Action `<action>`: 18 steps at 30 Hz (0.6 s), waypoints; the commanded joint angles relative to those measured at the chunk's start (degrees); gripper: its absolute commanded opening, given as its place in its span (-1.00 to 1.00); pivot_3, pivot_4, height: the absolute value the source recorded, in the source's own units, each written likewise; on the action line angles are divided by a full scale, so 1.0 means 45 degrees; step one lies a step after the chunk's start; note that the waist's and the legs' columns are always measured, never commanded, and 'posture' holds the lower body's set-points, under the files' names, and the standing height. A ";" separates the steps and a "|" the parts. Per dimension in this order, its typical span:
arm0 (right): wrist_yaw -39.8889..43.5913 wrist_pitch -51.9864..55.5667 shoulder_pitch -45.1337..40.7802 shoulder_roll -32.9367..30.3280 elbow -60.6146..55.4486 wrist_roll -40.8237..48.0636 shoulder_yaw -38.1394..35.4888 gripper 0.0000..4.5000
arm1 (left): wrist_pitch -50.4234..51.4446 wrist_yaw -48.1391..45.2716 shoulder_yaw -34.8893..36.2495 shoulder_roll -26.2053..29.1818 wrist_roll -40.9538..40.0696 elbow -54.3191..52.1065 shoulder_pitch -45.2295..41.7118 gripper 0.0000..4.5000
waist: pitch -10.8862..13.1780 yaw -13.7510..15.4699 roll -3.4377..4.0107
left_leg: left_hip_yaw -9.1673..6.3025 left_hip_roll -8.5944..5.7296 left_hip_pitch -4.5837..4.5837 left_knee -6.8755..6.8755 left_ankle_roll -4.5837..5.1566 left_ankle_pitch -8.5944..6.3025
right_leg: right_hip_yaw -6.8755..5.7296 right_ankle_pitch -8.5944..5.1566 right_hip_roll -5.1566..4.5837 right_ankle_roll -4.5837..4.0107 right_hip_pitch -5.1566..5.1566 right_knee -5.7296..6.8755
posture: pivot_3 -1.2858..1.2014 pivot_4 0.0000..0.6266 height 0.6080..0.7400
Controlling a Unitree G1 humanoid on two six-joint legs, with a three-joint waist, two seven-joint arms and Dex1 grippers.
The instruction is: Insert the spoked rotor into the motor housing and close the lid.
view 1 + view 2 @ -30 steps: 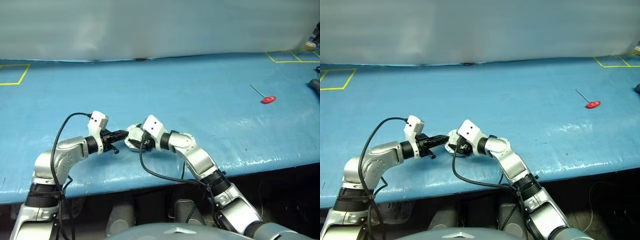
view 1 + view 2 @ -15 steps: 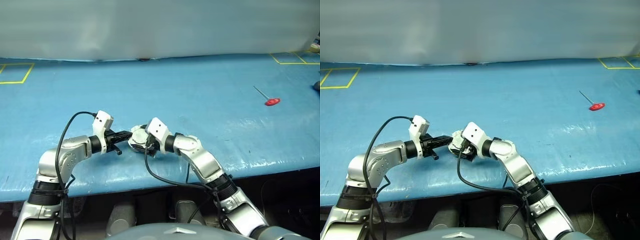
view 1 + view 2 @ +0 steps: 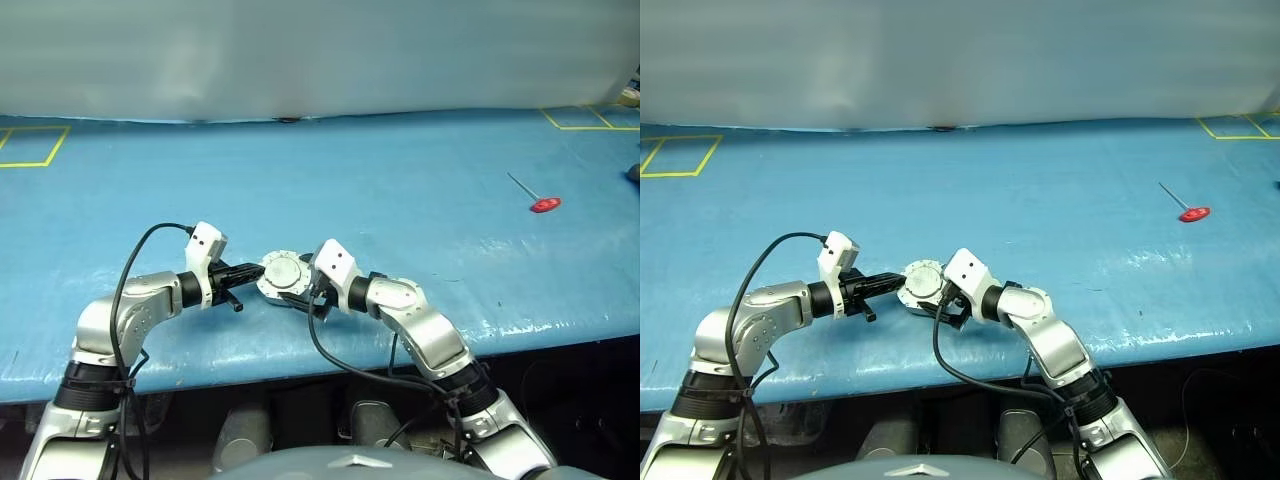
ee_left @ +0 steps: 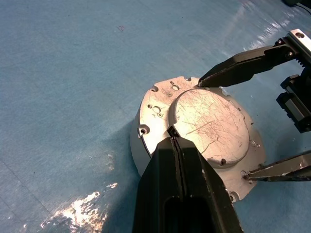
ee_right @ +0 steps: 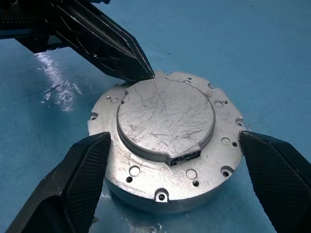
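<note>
The motor housing (image 3: 283,275) lies flat on the blue table, with the lid (image 5: 165,114) down on it, plain scratched silver face up. The spoked rotor is hidden. My left gripper (image 4: 172,133) is shut, its tips resting on the lid's raised edge on the housing's left side (image 3: 255,270). My right gripper (image 5: 175,140) is open, one finger (image 5: 82,170) on each side of the housing, the tips at its rim. In the left wrist view those fingers (image 4: 243,63) reach in from the right.
A red-handled tool (image 3: 540,203) lies far off to the right. Yellow tape marks (image 3: 25,150) sit at the table's back corners. The table's front edge (image 3: 300,365) runs just below both arms.
My right gripper has opened wider and drawn back to the right, so the closed lid's top now shows. The left gripper has stayed put.
</note>
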 commanded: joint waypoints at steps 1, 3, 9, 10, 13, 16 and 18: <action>0.0026 0.0633 0.0483 -0.0496 -0.0770 0.0306 -0.0462 0.98 | 0.0285 -0.0110 -0.0575 0.0015 0.0204 0.0125 0.0364 -1.00 | 0.0001 0.0019 0.0004 | -0.0003 0.0000 -0.0001 0.0000 0.0000 0.0000 | -0.0003 0.0000 -0.0001 0.0001 0.0002 -0.0005 | 0.03 -0.52 1.00; 0.0144 0.0969 0.0722 -0.0779 -0.1316 0.0610 -0.0654 0.98 | 0.0295 -0.0125 -0.0563 0.0003 0.0224 0.0100 0.0390 -1.00 | 0.0001 0.0013 0.0004 | -0.0005 0.0000 -0.0001 0.0000 0.0000 0.0000 | -0.0005 -0.0002 -0.0002 0.0002 0.0004 -0.0007 | 0.03 -0.52 1.00; 0.1348 0.2442 0.1212 -0.1786 -0.3308 0.2822 -0.1809 0.98 | 0.0300 -0.0174 -0.0544 -0.0005 0.0267 0.0152 0.0368 -1.00 | 0.0010 0.0021 0.0014 | -0.0009 -0.0003 -0.0009 -0.0004 0.0004 -0.0004 | -0.0009 -0.0006 -0.0002 0.0011 0.0003 -0.0025 | 0.03 -0.52 1.00; 0.1442 0.2675 0.1209 -0.1886 -0.3519 0.3190 -0.2037 0.98 | 0.0297 -0.0188 -0.0545 -0.0001 0.0278 0.0167 0.0360 -1.00 | 0.0013 0.0022 0.0018 | -0.0009 -0.0002 -0.0011 -0.0004 0.0004 -0.0004 | -0.0009 -0.0007 -0.0002 0.0011 0.0001 -0.0025 | 0.03 -0.52 1.00; 0.1206 0.3504 0.1057 -0.1687 -0.3745 0.4395 -0.3112 0.98 | 0.0273 -0.0233 -0.0553 -0.0004 0.0332 0.0247 0.0318 -1.00 | 0.0013 0.0037 0.0016 | -0.0021 0.0000 -0.0007 -0.0004 0.0003 -0.0004 | -0.0020 -0.0008 0.0000 0.0012 0.0008 -0.0029 | 0.03 -0.52 1.00; -0.0024 0.4528 0.0798 -0.0894 -0.3160 0.5004 -0.4071 0.98 | 0.0246 -0.0277 -0.0564 -0.0007 0.0374 0.0307 0.0268 -1.00 | 0.0013 0.0038 0.0016 | -0.0021 -0.0001 -0.0008 -0.0004 0.0003 -0.0005 | -0.0021 -0.0008 0.0000 0.0013 0.0011 -0.0031 | 0.03 -0.52 1.00; -0.1169 0.5196 0.0682 0.0049 -0.2457 0.5194 -0.4568 0.98 | 0.0218 -0.0292 -0.0569 -0.0026 0.0401 0.0348 0.0248 -1.00 | 0.0011 0.0043 0.0014 | -0.0020 -0.0001 -0.0009 -0.0007 0.0002 -0.0005 | -0.0020 -0.0008 0.0000 0.0013 0.0009 -0.0033 | 0.03 -0.52 1.00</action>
